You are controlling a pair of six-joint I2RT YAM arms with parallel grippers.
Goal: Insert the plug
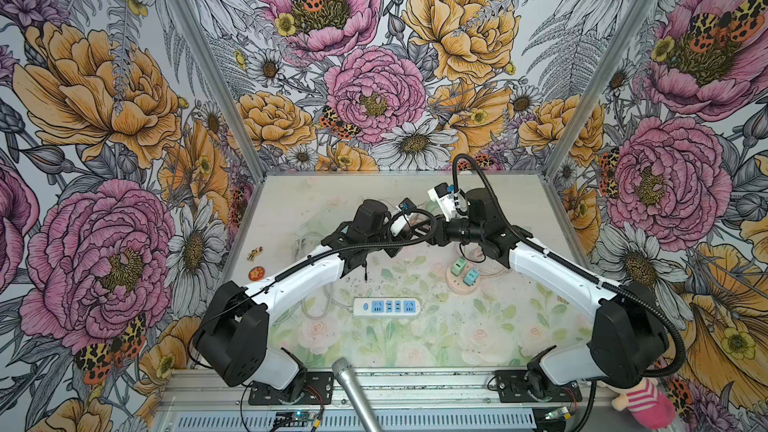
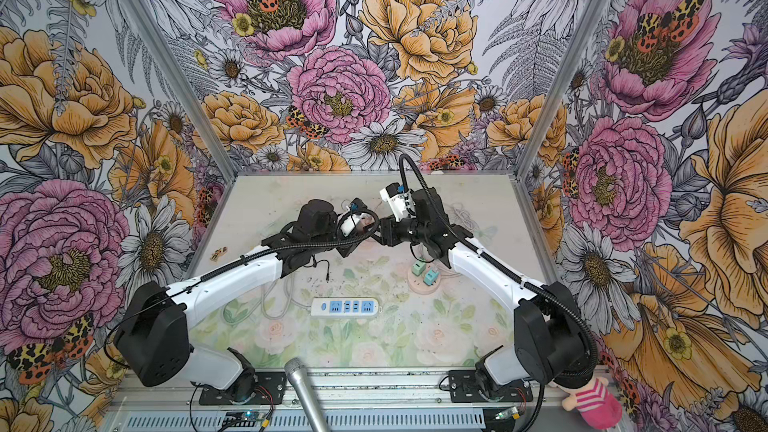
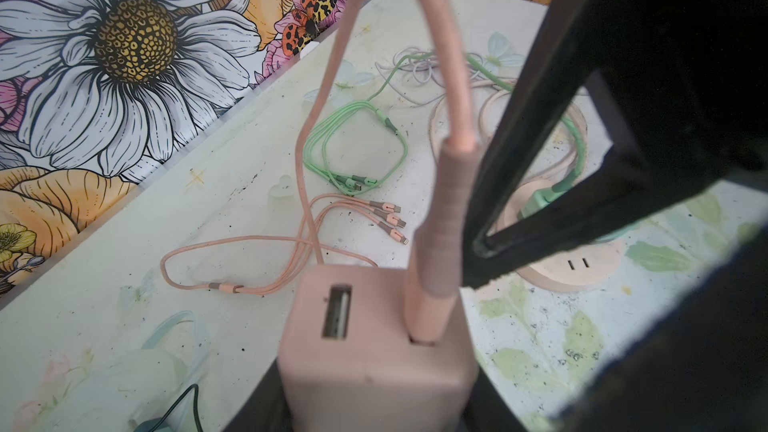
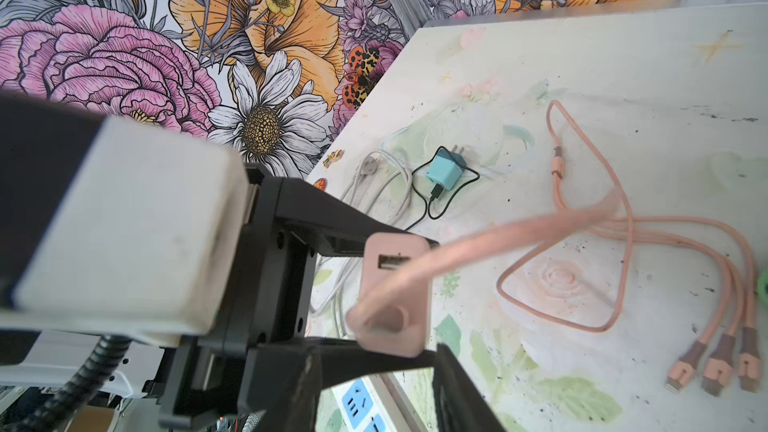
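Pink USB plug [image 3: 444, 218] is standing lengthwise in the pink charger cube [image 3: 374, 367] that the left gripper [image 4: 390, 292] is clenching; the right gripper's black fingers [image 3: 519, 151] are sitting just beside the plug, grasp untellable.

We see left arm [image 1: 307, 274] and right arm [image 1: 552, 270] stretched forward, wrists turned inward, tips nearly meeting; left gripper [image 4: 392, 297] clamps charger [image 3: 374, 367], right gripper [image 1: 428, 229] grip unclear.

Your left arm [image 1: 307, 274] and right arm [image 1: 552, 272] have long white shells and chunky black joints. A black ribbed hose [image 1: 490, 184] runs along each. Each wrist wears a small white camera box [image 1: 442, 199] with a blue bit. Black base plates [image 1: 322, 380] show screws and thin red wires [image 1: 313, 397].
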